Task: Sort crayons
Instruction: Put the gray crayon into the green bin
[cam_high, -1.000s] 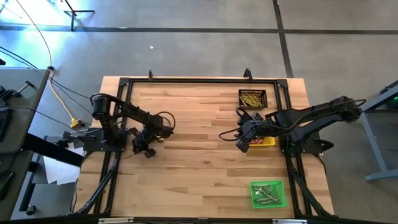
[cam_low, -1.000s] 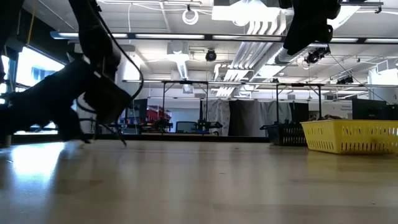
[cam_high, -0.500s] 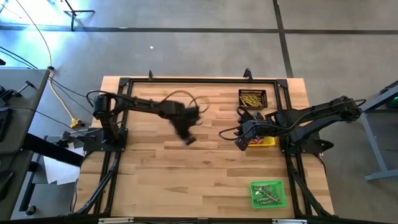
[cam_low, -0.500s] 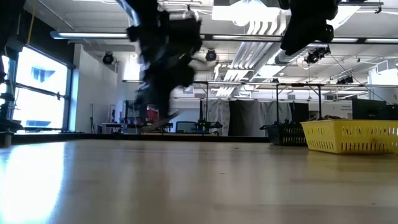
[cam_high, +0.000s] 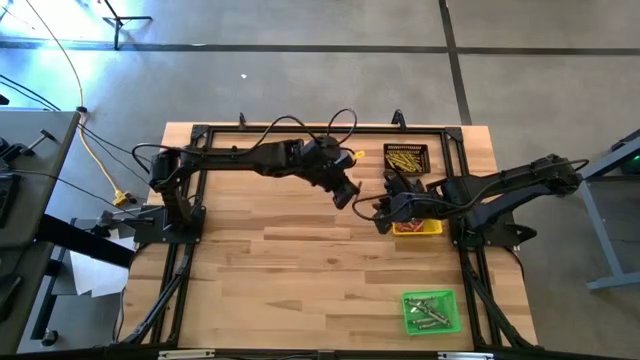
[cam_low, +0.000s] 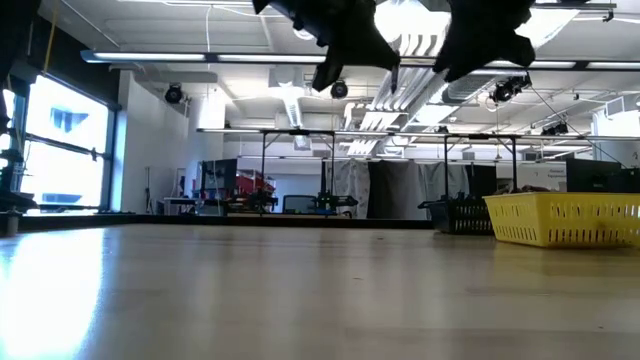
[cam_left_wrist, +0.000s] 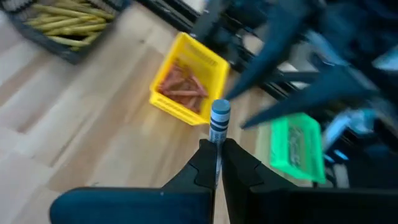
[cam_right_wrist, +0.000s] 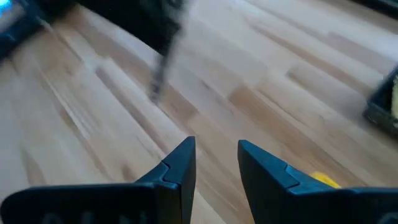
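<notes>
Crayons are largely sorted into three trays at frame right; one grey-blue crayon is pinched in the left gripper, undelivered; the right gripper is spread.

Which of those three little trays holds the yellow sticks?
The black tray at the far edge; the yellow tray holds reddish crayons, the green tray greyish ones.

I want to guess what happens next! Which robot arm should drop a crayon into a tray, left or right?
Probably the right, after the left hands it the crayon. The left gripper is shut on a greyish crayon near the trays, while the right gripper is open and holds nothing.
</notes>
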